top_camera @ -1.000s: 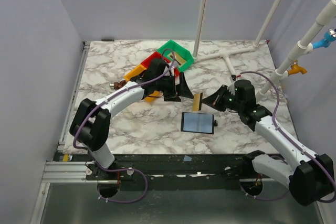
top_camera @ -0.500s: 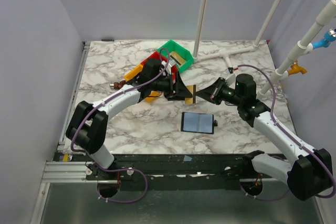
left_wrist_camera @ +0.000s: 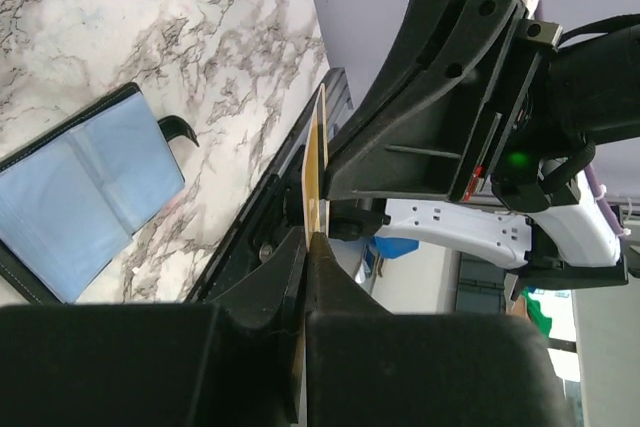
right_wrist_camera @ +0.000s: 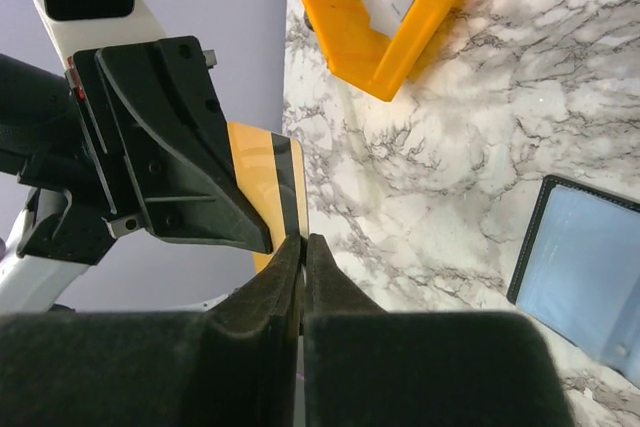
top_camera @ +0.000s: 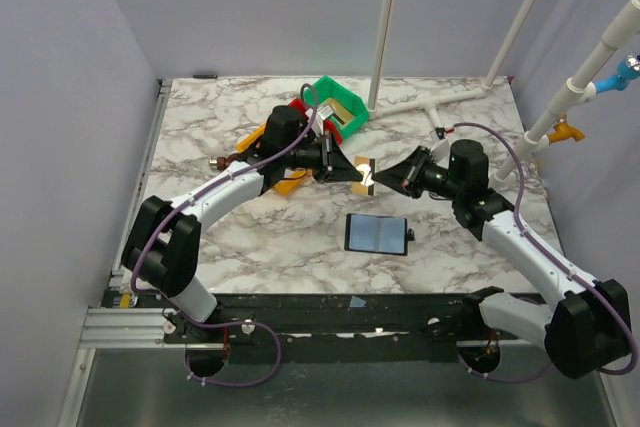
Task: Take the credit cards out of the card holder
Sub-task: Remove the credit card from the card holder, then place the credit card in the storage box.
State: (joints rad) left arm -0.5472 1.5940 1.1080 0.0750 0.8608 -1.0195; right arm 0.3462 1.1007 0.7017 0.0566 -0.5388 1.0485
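A tan-gold credit card (top_camera: pixel 365 175) with a black stripe hangs above the table between both arms. My left gripper (top_camera: pixel 352 169) is shut on it; in the left wrist view the card (left_wrist_camera: pixel 316 172) stands edge-on out of the closed left gripper (left_wrist_camera: pixel 308 237). My right gripper (top_camera: pixel 385 180) is at its opposite edge. In the right wrist view the card (right_wrist_camera: pixel 262 172) reaches the tips of the right gripper (right_wrist_camera: pixel 303 239), whose jaws show only a thin slit. The card holder (top_camera: pixel 377 234) lies open on the table below, bluish-grey faces (left_wrist_camera: pixel 85 202) up.
Behind the left arm stand a green bin (top_camera: pixel 335 104), a red bin (top_camera: pixel 300 112) and a yellow bin (top_camera: pixel 265 137). White pipes (top_camera: pixel 440 107) lie at the back right. The yellow bin (right_wrist_camera: pixel 370 37) shows beyond the card in the right wrist view.
My left gripper came in from the left and shut on the card that the right gripper held up. The card rose slightly toward the back. The card holder stayed put.
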